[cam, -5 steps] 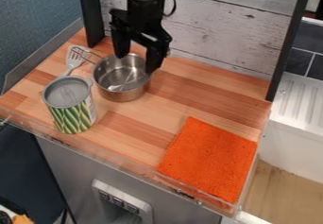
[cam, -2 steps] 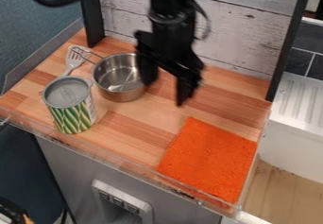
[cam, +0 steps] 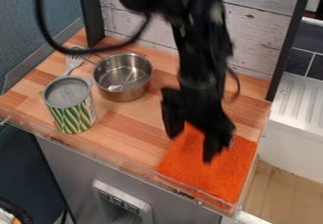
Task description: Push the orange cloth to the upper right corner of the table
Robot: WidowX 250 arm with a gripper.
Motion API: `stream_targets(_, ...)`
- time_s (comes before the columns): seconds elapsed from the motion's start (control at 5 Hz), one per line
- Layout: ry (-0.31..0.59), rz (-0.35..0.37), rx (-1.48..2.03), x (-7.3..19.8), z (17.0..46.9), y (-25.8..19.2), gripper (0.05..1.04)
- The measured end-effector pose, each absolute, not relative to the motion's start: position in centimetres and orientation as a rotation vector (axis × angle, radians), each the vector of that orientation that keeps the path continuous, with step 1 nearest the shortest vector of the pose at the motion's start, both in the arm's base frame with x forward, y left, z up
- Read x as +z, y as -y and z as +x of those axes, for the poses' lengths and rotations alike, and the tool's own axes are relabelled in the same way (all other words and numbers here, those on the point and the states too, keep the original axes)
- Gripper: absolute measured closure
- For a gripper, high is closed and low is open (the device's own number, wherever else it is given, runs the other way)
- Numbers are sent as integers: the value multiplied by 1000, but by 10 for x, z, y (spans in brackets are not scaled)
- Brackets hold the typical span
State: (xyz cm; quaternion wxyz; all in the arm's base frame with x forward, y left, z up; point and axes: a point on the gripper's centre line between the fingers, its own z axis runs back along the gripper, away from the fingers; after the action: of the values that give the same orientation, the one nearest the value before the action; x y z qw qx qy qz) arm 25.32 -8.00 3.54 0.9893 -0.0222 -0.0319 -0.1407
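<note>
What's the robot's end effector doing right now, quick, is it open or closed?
End effector: open, jaws apart over the orange cloth; can't tell if it touches the cloth.

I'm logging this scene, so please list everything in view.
Cloth: one, orange, table's near right
Pot: one, silver, table's left half
Can: one, green-yellow, near left
Slotted spatula: one, grey, behind can
Table: one, wood-brown, centre
Posts: two, black, table's back corners
Plank wall: one, whitish, behind table
Side wall: one, blue, left
Sink: one, white, right
Cable: one, black, upper left
Arm: one, black, from top edge
Gripper: one, black, over cloth, jaws apart
</note>
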Motion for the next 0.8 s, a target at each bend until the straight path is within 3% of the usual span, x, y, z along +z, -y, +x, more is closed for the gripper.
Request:
stream_targets(0.2, 49, -59, -240, 12, 253, 91, 82)
stream_targets(0.4, 51, -66, -218, 6, 256, 98, 82)
stream_targets(0.8, 82, -6, -192, 4, 291, 86, 83)
